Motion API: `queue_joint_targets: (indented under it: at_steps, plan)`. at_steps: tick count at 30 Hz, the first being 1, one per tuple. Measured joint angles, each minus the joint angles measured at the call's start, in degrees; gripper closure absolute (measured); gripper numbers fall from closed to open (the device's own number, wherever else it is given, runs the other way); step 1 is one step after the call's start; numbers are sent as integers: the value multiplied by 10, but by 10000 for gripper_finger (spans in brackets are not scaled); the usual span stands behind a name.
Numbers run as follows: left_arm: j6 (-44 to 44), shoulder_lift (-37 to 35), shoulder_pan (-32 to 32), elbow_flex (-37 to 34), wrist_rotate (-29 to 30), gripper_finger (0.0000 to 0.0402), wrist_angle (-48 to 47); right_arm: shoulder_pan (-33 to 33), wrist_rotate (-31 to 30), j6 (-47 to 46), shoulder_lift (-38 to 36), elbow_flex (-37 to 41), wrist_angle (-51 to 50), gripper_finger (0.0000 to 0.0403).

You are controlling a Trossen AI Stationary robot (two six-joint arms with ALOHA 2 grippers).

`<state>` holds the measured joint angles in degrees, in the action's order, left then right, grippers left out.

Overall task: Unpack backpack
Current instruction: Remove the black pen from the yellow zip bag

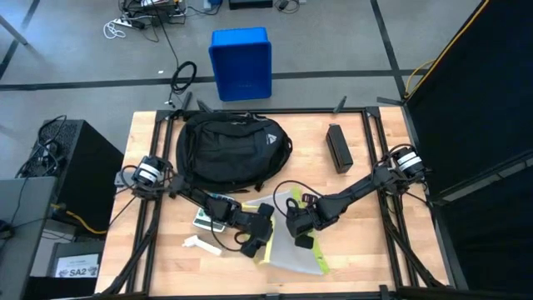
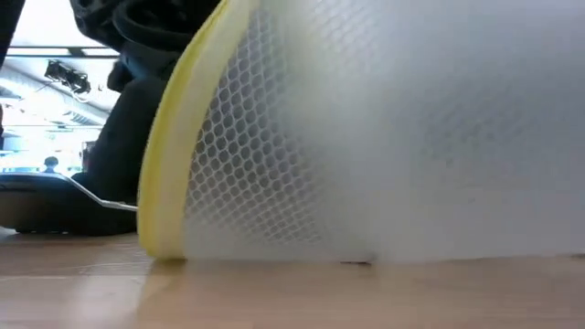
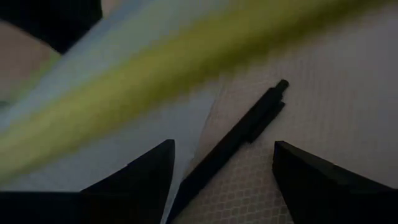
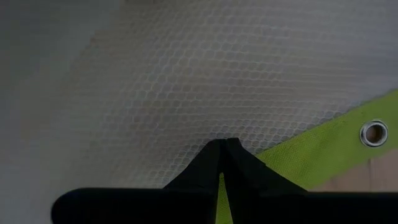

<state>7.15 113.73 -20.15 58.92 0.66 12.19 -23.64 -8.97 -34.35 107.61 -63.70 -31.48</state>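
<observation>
The black backpack [image 1: 229, 150] lies on the far middle of the table, and no gripper touches it. Nearer the front is a translucent mesh pouch [image 1: 291, 254] with yellow-green trim [image 3: 124, 81]. Its lower edge [image 2: 274, 258] rests on the wood and its trimmed side rises off the table. My right gripper [image 1: 301, 240] is shut on the pouch. My left gripper [image 1: 254, 243] is open at the pouch's left side. Its fingers [image 3: 143, 168] stand on either side of a black pen [image 3: 239, 134] lying at the mesh. I cannot tell whether they touch the pen. My right gripper [image 4: 224, 142] pinches the pouch between its two shut fingers, where the mesh meets the yellow-green trim [image 4: 273, 163], a short way from a metal eyelet [image 4: 374, 132]. The fingers come from above, pointing steeply down. The pouch is partly raised, its lower edge on the table.
A long black case [image 1: 338, 148] lies at the far right of the table. A small green and white box [image 1: 206, 221] and a white object [image 1: 202, 244] lie near the left arm. A blue bin [image 1: 241, 62] stands on the floor beyond the table.
</observation>
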Motion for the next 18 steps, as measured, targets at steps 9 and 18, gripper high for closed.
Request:
queue_joint_targets:
  at_steps: [9,18]
  plan:
    - [13,0,-4,0,-38,223,-13,8,12,1,0,0,1,403]
    - [46,0,-7,-1,-109,344,-49,12,16,5,1,-1,-11,403]
